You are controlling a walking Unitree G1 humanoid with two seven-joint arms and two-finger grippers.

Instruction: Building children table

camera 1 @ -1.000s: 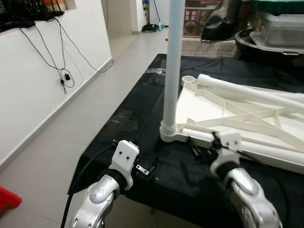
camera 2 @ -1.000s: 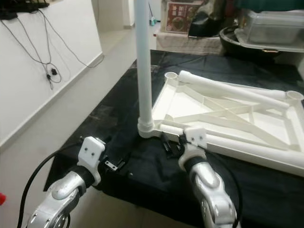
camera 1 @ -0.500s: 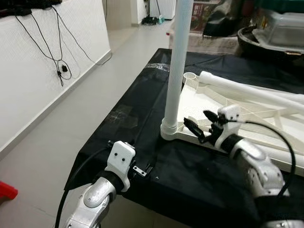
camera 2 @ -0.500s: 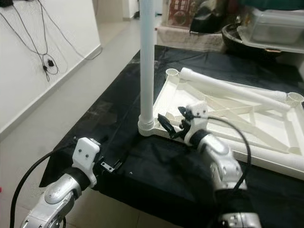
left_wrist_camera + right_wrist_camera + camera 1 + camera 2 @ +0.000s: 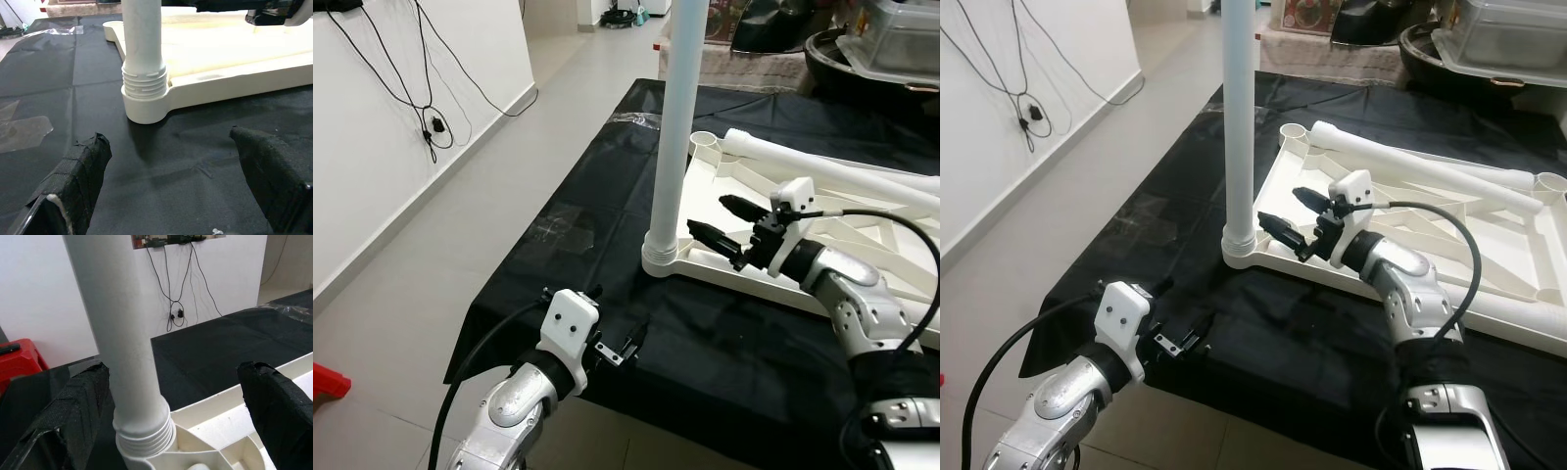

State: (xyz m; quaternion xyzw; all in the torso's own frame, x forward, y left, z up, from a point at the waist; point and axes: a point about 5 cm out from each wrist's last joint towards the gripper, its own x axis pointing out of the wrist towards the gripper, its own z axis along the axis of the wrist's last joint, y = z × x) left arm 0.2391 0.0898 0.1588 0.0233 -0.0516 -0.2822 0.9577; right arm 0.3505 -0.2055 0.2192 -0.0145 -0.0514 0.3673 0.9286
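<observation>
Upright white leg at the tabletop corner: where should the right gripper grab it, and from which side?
Probably the smooth round shaft of the upright leg, just above its threaded collar. Come in level from the tabletop side, where the open right gripper already faces it. The leg stands vertical in the corner socket, so one finger can pass either side. Avoid the ridged threads.
</observation>
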